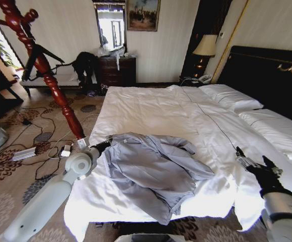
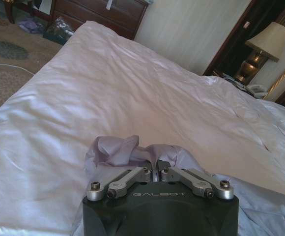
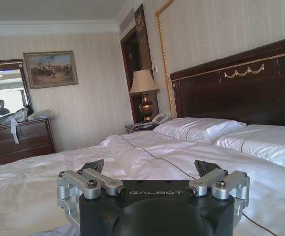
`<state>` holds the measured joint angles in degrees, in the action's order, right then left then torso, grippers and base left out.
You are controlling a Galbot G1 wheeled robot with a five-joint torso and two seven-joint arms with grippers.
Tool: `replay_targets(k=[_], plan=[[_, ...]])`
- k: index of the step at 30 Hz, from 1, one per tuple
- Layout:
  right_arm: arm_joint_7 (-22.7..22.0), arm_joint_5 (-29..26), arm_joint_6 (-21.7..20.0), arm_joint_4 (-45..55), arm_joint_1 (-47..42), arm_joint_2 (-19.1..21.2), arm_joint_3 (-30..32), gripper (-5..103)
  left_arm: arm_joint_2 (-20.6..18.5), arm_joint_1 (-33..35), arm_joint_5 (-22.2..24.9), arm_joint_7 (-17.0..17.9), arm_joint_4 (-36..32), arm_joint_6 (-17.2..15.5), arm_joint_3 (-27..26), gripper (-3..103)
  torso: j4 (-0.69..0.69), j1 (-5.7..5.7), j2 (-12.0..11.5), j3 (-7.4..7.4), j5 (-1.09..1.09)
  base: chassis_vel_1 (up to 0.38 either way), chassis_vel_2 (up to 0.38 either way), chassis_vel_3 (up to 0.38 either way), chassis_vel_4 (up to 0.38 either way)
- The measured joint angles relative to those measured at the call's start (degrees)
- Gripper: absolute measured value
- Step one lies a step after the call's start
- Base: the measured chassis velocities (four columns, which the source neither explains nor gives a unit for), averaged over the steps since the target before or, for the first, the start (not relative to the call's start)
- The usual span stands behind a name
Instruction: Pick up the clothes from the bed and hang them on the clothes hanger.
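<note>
1. Grey-lavender thin fabric, the shirt (image 1: 153,174), lies crumpled on the near part of the bed (image 1: 151,108), at about 6 o'clock in the head view.
2. My left gripper (image 1: 103,146) sits at its 9 o'clock edge, jaws pinched together on a fold of the cloth (image 2: 128,150).
3. My right gripper (image 1: 249,162) waits at 3 o'clock, well apart, jaws spread wide and empty.
4. Its long axis seems to run from 10 to 4 o'clock; my left arm is nearer.
5. I judge the clothes hanger (image 1: 43,55) hangs on the red stand (image 1: 45,70), at 10 o'clock.
</note>
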<state>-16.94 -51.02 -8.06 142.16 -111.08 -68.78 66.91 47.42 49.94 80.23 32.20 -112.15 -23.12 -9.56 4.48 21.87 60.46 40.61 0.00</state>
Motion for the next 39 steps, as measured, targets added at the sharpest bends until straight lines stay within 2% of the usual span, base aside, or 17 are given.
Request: replay_targets(k=[1, 2, 5, 6, 8, 10, 11, 14, 17, 18, 20, 23, 29, 33, 34, 37, 39], plan=[[0.0, 0.2, 0.0, 0.1, 0.2, 0.0, -0.3, 100, 0.3, -0.3, 0.0, 0.3, 0.7, 0.0, 0.2, 13, 0.01, 0.0, 0.0, 0.0, -0.01, 0.0, 0.0, 0.0, 0.0], [-0.1, 0.2, 0.0, 0.2, 0.2, 0.0, -0.5, 100, 0.5, -0.4, -0.1, 0.7, 1.0, 0.0, 0.3, 13, 0.0, 0.01, 0.0, 0.01, 0.0, 0.0, 0.0, 0.0, 0.0], [0.0, 0.6, -0.1, 0.3, 0.2, 0.1, -0.9, 100, 0.1, 1.4, -0.4, 1.4, 0.8, -0.8, -0.3, 29, 0.0, 0.01, 0.0, 0.01, -0.03, 0.0, 0.0, 0.0, 0.0], [0.0, 0.6, -0.1, 0.3, 0.2, 0.1, -0.9, 100, 0.1, 1.4, -0.4, 1.4, 0.8, -0.8, -0.3, 29, 0.0, 0.01, 0.0, 0.01, -0.03, 0.0, 0.0, 0.0, 0.0], [0.1, 1.0, -0.1, -0.1, 0.2, 0.0, -1.3, 100, -1.7, 4.5, -1.8, 0.5, -0.7, -1.4, -2.4, 40, -0.02, 0.01, 0.0, 0.0, 0.0, 0.0, 0.0, 0.0, 0.0], [0.1, 1.1, -0.1, -0.2, 0.2, -0.1, -1.4, 100, -2.2, 5.5, -2.0, 0.0, -1.1, -1.6, -3.2, 40, -0.03, 0.01, 0.0, 0.0, 0.0, 0.0, 0.0, 0.0, 0.0], [0.2, 1.3, 0.0, -0.5, 0.2, -0.3, -1.7, 100, -3.1, 7.3, -2.3, -0.9, -2.1, -2.0, -4.8, 45, -0.06, 0.01, 0.0, 0.0, -0.02, 0.0, 0.0, 0.0, 0.0], [0.5, 1.5, 0.0, -0.9, 0.1, -0.8, -2.4, 100, -5.4, 11.8, -2.2, -2.8, -5.2, -2.9, -9.5, 61, -0.02, 0.01, 0.0, 0.0, 0.0, 0.0, 0.0, 0.0, 0.0], [0.5, 1.5, 0.1, -1.0, 0.2, -0.8, -2.6, 100, -5.8, 13.7, -2.4, -3.0, -6.3, -3.1, -11.4, 67, -0.02, 0.01, 0.0, 0.0, 0.0, 0.0, 0.0, 0.0, 0.0], [0.6, 1.5, 0.1, -1.0, 0.2, -0.8, -2.6, 100, -5.9, 14.7, -2.5, -3.1, -6.6, -3.2, -12.4, 78, -0.02, 0.01, 0.0, 0.0, -0.01, 0.0, 0.0, 0.0, 0.0], [0.6, 1.5, 0.1, -1.0, 0.2, -0.8, -2.6, 100, -5.9, 15.4, -2.6, -3.1, -6.8, -3.3, -13.0, 78, -0.02, 0.01, 0.0, 0.0, -0.03, 0.0, 0.0, 0.0, 0.0], [0.8, 1.5, 0.1, -0.7, -0.2, -0.8, -2.5, 100, -6.1, 17.3, -2.8, -3.2, -7.5, -3.5, -15.5, 94, -0.01, 0.01, 0.0, 0.0, -0.01, 0.0, 0.0, 0.0, 0.0], [0.9, 0.1, 0.0, -0.6, -0.4, -1.0, -2.9, 100, -6.7, 20.9, -1.8, -3.7, -9.9, -4.1, -19.8, 100, -0.01, 0.01, 0.0, 0.0, -0.01, 0.0, 0.0, 0.0, 0.0], [0.7, -0.5, -0.5, -0.9, -0.2, -1.0, -3.7, 100, -7.0, 28.3, -1.5, -4.5, -14.8, -4.7, -24.0, 100, -0.01, 0.01, 0.0, 0.0, 0.01, 0.0, 0.0, 0.0, 0.0], [0.7, -0.5, -0.5, -0.9, -0.2, -1.0, -3.7, 100, -7.0, 28.3, -1.5, -4.5, -14.8, -4.7, -24.0, 100, -0.01, 0.01, 0.0, 0.0, 0.01, 0.0, 0.0, 0.0, 0.0], [0.7, -0.5, -0.6, -1.5, -0.3, -1.0, -4.2, 100, -4.8, 35.8, -3.3, -6.0, -19.5, -4.8, -23.9, 100, -0.03, 0.0, 0.0, 0.0, 0.0, 0.0, 0.0, 0.0, 0.0], [0.6, -0.5, -0.6, -2.0, -0.3, -0.9, -4.6, 100, -2.1, 40.0, -6.2, -7.7, -22.0, -4.4, -20.7, 100, -0.02, 0.0, 0.0, 0.0, -0.01, 0.0, 0.0, 0.0, 0.0]])
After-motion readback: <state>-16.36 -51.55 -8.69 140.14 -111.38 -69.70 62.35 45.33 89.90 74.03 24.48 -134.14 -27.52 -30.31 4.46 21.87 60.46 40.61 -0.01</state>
